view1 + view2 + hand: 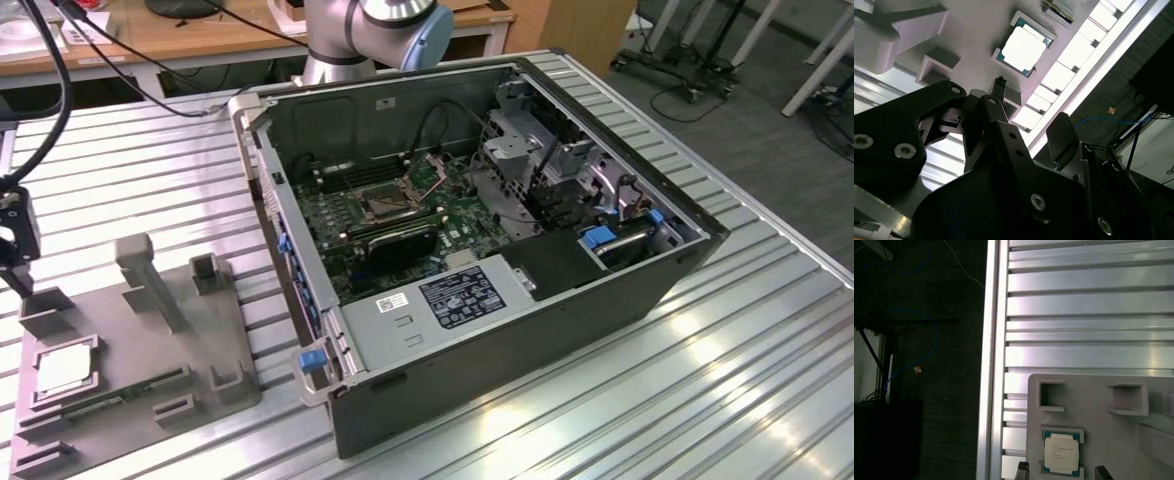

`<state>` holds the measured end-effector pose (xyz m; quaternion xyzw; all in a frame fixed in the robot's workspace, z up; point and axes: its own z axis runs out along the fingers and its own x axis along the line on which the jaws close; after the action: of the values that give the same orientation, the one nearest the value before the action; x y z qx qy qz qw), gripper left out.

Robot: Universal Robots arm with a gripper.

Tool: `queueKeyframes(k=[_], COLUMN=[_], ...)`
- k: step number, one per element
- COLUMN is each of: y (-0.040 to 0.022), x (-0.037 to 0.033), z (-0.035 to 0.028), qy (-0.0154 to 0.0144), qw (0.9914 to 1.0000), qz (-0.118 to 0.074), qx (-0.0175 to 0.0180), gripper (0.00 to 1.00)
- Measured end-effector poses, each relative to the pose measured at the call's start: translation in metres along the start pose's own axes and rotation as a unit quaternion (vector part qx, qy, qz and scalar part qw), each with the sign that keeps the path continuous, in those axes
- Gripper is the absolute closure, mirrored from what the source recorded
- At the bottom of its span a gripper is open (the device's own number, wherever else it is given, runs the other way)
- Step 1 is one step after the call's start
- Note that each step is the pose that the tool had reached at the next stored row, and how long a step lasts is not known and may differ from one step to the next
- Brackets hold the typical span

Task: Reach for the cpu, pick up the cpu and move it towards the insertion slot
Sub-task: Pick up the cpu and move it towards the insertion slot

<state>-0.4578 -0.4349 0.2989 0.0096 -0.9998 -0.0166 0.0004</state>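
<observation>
**CPU in tray, gripper open over it**

cpu [1060, 452] lies flat, face up, in the shallow square recess of the grey tray [1094, 405]; the recess walls keep it square, so I judge it pre-located for a top-down grab; gripper [1062, 473] hangs over it, fingers spread, one tip on either side of the chip, nothing held; contact: can't tell.

Tray sits near, at the exterior view's left, on the slatted table [721, 380], close to the table edge; tray posts [144, 280] stand just beyond the chip.

insertion slot [387, 207] is well apart to the exterior view's right, down inside the open case [534, 330]; the case wall rim [274, 190] stands between; overhead room looks free.
</observation>
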Motion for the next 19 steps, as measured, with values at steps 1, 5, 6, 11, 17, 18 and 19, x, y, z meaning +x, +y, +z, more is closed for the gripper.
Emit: queueKeyframes(k=[1, 5, 6, 11, 17, 18, 19], y=[0.0000, -0.0001, -0.0001, -0.0002, -0.0002, -0.0002, -0.0002], x=[0.0000, 0.0000, 0.0000, 0.0000, 0.0000, 0.0000, 0.0000], z=[0.0002, 0.0010, 0.0013, 0.0023, 0.0027, 0.0028, 0.0030], qy=[0.0000, 0.0000, 0.0000, 0.0000, 0.0000, 0.0000, -0.0001], qw=[1.00000, 1.00000, 1.00000, 1.00000, 1.00000, 1.00000, 1.00000], qz=[0.000, 0.000, 0.000, 0.000, 0.000, 0.000, 0.000], qx=[0.0000, 0.0000, 0.0000, 0.0000, 0.0000, 0.0000, 0.0000], gripper=[0.40, 0.40, 0.40, 0.40, 0.40, 0.40, 0.40])
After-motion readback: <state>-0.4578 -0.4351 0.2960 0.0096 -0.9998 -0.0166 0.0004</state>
